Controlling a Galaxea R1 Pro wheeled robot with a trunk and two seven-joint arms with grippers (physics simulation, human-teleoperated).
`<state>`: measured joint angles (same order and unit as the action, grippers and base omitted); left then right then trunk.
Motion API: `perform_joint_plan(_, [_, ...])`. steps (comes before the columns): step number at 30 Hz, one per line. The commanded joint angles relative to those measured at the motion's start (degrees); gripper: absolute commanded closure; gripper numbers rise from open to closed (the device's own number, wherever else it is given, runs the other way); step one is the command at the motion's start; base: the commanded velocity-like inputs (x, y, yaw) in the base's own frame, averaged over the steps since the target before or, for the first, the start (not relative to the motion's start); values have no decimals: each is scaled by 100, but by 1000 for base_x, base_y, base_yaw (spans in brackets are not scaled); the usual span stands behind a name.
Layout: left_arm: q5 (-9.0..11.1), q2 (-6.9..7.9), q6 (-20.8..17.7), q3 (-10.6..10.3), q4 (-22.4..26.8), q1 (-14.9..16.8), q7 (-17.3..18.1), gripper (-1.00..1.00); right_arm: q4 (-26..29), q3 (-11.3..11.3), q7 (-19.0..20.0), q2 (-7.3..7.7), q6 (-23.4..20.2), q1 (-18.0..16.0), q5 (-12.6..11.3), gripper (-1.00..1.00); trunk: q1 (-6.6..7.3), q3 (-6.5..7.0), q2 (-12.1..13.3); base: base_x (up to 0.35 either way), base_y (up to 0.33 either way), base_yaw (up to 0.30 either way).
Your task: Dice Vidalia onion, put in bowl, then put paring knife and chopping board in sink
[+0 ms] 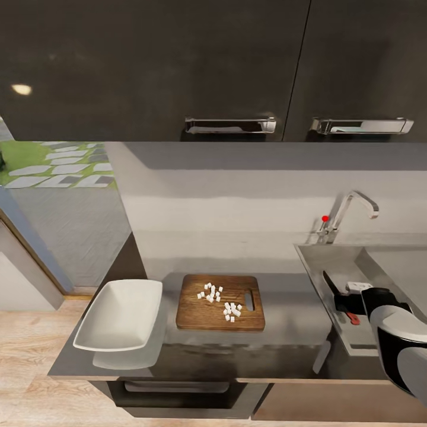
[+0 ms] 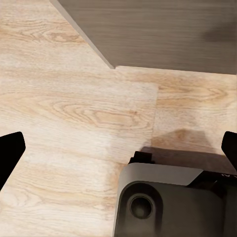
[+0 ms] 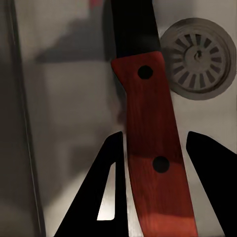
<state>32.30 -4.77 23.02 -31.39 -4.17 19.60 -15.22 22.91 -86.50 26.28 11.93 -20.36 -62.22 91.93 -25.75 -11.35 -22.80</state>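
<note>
The paring knife (image 1: 330, 285) has a dark blade and a red handle (image 3: 150, 128). It hangs over the left part of the sink (image 1: 379, 261), with my right gripper (image 1: 354, 303) shut on its handle. In the right wrist view the handle runs between the two fingers (image 3: 111, 163), and the sink's round drain (image 3: 198, 58) lies just beyond. Several white onion dice (image 1: 217, 299) lie on the wooden chopping board (image 1: 193, 311) at the counter's middle. An empty white rectangular bowl (image 1: 121, 314) stands left of the board. My left gripper (image 2: 118, 148) hangs open over the wooden floor.
A chrome faucet (image 1: 351, 209) rises behind the sink. Dark wall cabinets (image 1: 225, 65) with metal handles hang above the counter. The counter's front edge (image 1: 178, 375) is close to me. The robot's dark base (image 2: 165, 202) sits on the plank floor under my left gripper.
</note>
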Motion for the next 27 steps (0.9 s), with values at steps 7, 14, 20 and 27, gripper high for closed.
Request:
perform_joint_plan(7, [4, -6, 27, -34, -23, 9, -16, -100, -55, -34, 3, 2, -4, -9, 36, 100, -4, -12, -13, 0, 0, 0])
perform_joint_plan(14, [4, -6, 27, -34, -23, 1, -16, -100, -58, -34, 0, 10, -3, -9, 36, 100, -4, -12, -13, 0, 0, 0])
perform_joint_plan(20, [4, -6, 27, -34, -23, 0, -16, -100, -58, -34, 2, 11, 5, -9, 36, -100, -4, -12, -13, 0, 0, 0])
perform_joint_plan(27, [4, -6, 27, -34, -23, 0, -16, -100, -58, -34, 5, 11, 6, -9, 36, -100, -4, -12, -13, 0, 0, 0])
